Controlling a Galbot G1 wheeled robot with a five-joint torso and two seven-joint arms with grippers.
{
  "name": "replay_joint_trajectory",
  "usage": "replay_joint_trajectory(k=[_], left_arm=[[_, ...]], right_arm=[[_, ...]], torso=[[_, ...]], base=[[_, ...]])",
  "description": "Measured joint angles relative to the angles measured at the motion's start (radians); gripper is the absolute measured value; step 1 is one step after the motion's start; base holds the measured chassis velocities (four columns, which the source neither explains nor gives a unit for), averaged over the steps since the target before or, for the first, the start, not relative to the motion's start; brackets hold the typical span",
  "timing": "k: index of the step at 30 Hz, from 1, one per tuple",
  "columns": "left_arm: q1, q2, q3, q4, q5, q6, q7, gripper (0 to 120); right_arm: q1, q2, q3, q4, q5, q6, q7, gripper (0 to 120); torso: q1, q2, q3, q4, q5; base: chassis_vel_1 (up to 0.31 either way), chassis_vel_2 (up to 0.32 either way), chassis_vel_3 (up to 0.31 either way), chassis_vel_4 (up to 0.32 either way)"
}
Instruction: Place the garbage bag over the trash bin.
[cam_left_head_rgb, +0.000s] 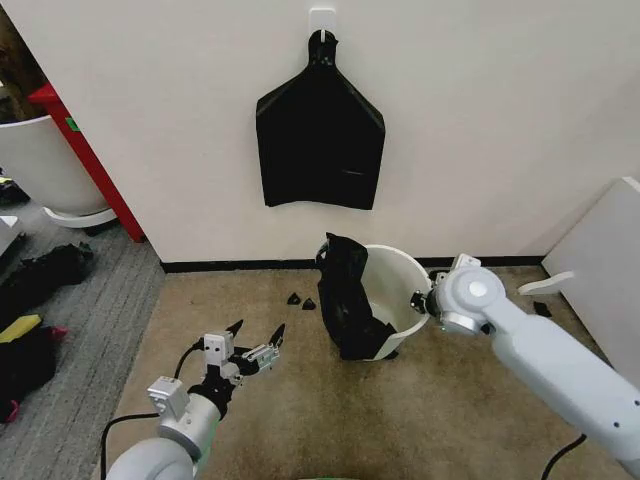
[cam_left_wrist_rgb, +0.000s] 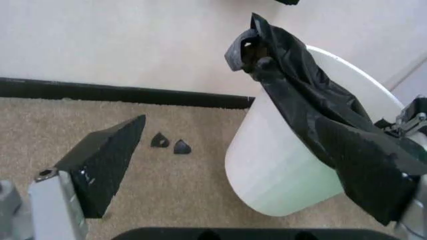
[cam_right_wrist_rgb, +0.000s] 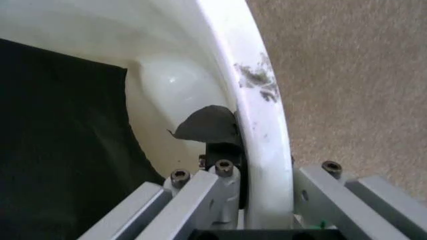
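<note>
Open carpet (cam_left_head_rgb: 300, 400) lies near the trash bin (cam_left_head_rgb: 400, 290); two small black scraps (cam_left_head_rgb: 302, 300) sit left, the wall (cam_left_head_rgb: 480, 120) blocks behind.

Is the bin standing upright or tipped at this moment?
Upright. The trash bin stands with its mouth facing up, the right gripper clamped on its rim, and the garbage bag draped over one side only.

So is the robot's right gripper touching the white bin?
Touching. In the right wrist view the right gripper straddles the trash bin's rim, one finger inside, one outside, pressed against it.
</note>
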Motion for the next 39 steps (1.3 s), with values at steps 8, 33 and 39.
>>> replay_joint_trajectory(k=[8, 33, 39], left_arm=[[0.005, -0.014, 0.000, 0.007, 0.005, 0.000, 0.007, 100], [0.016, -0.017, -0.002, -0.016, 0.014, 0.000, 0.019, 100], [0.017, -0.021, 0.004, -0.018, 0.023, 0.000, 0.027, 100]], right_arm=[[-0.048, 0.015, -0.027, 0.015, -0.054, 0.019, 0.004, 0], [-0.077, 0.043, -0.032, 0.013, -0.102, 0.066, 0.023, 38], [-0.067, 0.013, 0.000, 0.049, -0.084, 0.069, 0.021, 61]], torso=[[0.000, 0.000, 0.000, 0.0000, 0.0002], [0.000, 0.000, 0.000, 0.0001, 0.0004], [0.000, 0.000, 0.000, 0.0001, 0.0003]], base=[[0.000, 0.000, 0.000, 0.000], [0.000, 0.000, 0.000, 0.000], [0.000, 0.000, 0.000, 0.000]])
